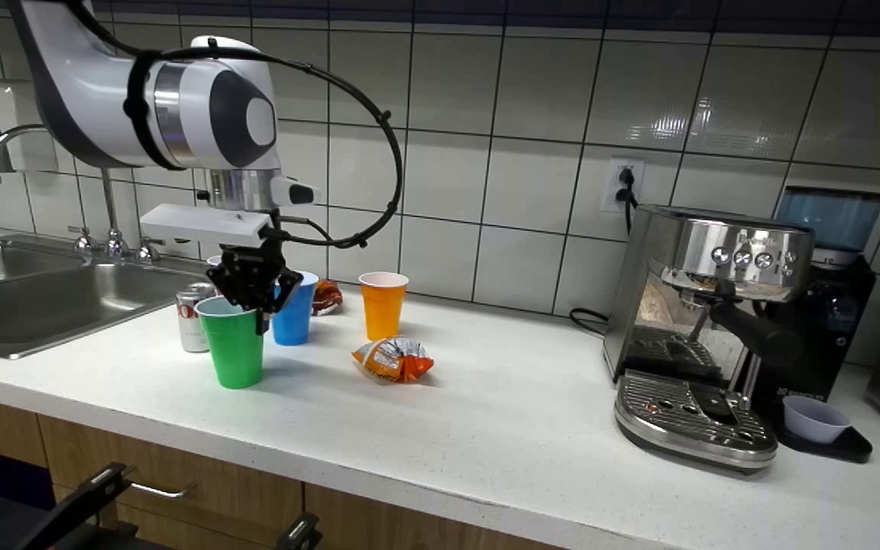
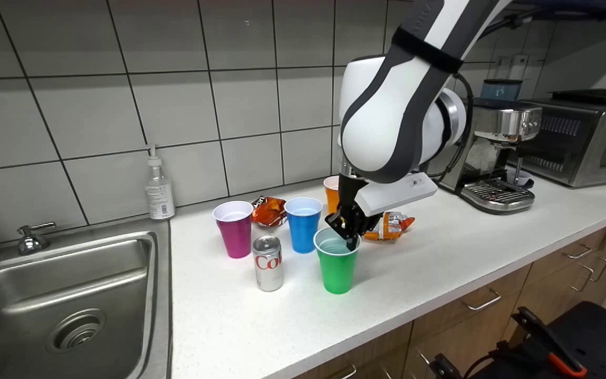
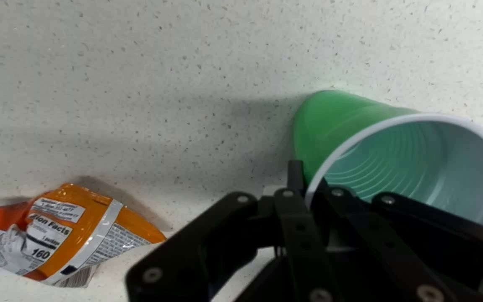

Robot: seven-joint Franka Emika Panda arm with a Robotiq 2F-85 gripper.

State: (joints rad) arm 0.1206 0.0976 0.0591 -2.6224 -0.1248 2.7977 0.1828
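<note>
My gripper (image 3: 307,180) is shut on the wall of the green cup (image 3: 329,121) at its white rim. One finger is outside the cup and the other is inside, its tip partly hidden behind the rim. In both exterior views the green cup (image 1: 232,355) stands upright on the counter, and its base appears to touch the surface. The gripper (image 2: 353,242) points down at the side of the cup nearest the coffee machine. Inside, the cup shows only ridged walls. A silver soda can (image 2: 269,266) and a blue cup (image 2: 303,226) stand close by.
An orange snack bag (image 1: 394,359) lies near the gripper. Behind are an orange cup (image 1: 383,305), a magenta cup (image 2: 235,234) and a red-brown bag (image 2: 269,211). A sink (image 2: 158,295) borders the counter at one end, with a coffee machine (image 1: 700,252) toward the other.
</note>
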